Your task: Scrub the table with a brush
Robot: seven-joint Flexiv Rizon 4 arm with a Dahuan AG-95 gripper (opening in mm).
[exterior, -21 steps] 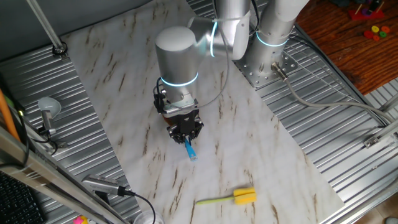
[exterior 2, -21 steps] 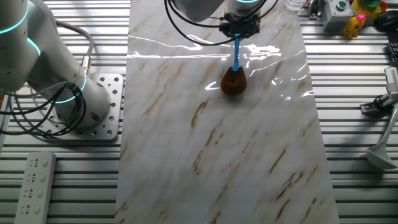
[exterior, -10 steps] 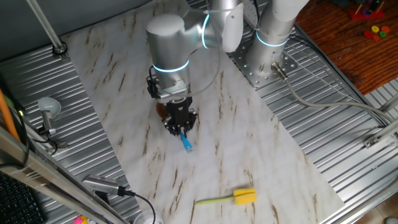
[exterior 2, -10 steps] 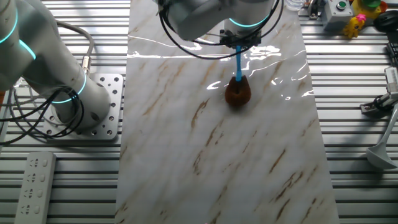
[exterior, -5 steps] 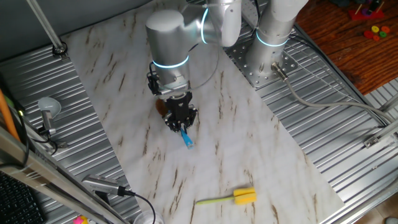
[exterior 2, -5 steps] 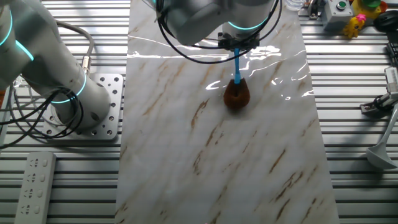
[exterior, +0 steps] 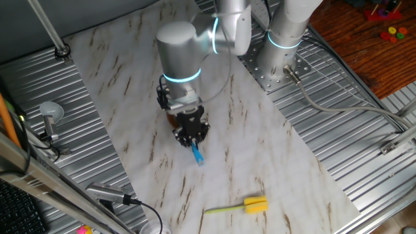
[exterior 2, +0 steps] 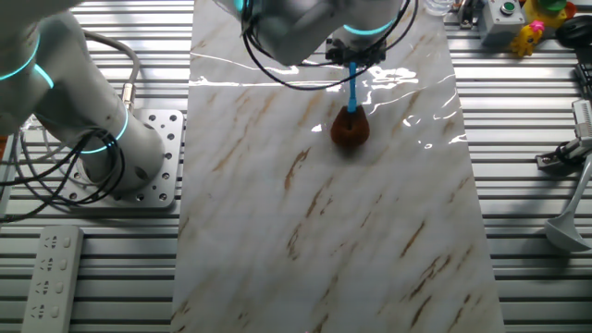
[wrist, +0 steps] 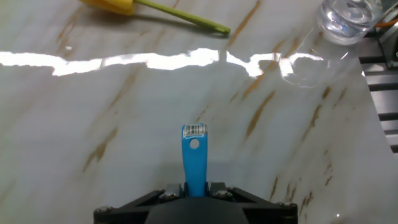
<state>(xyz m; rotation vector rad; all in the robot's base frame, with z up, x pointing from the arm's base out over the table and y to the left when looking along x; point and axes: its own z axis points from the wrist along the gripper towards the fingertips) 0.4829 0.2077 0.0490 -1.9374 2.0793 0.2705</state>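
The table (exterior: 260, 149) is a white marble-patterned sheet with brown streaks, also seen in the other fixed view (exterior 2: 370, 240) and the hand view (wrist: 93, 99). My gripper (exterior: 192, 139) is shut on the brush's light-blue handle (exterior: 197, 156). In the other fixed view the gripper (exterior 2: 354, 55) holds the handle (exterior 2: 352, 85) with the brown bristle head (exterior 2: 350, 129) resting on the sheet. In the hand view the handle (wrist: 194, 158) sticks out forward from between my shut jaws (wrist: 195, 188); the bristle head is hidden there.
A yellow brush with a thin yellow-green handle (exterior: 247, 206) lies on the sheet near its front edge, also in the hand view (wrist: 161, 7). A clear glass (wrist: 348, 18) stands at the sheet's edge. Ribbed metal (exterior: 364, 149) surrounds the sheet. The arm's base (exterior: 279, 58) stands at the back.
The gripper and the brush have slid across the sheet, first one way and then back, with the bristle head staying down on it. The yellow brush has not moved.
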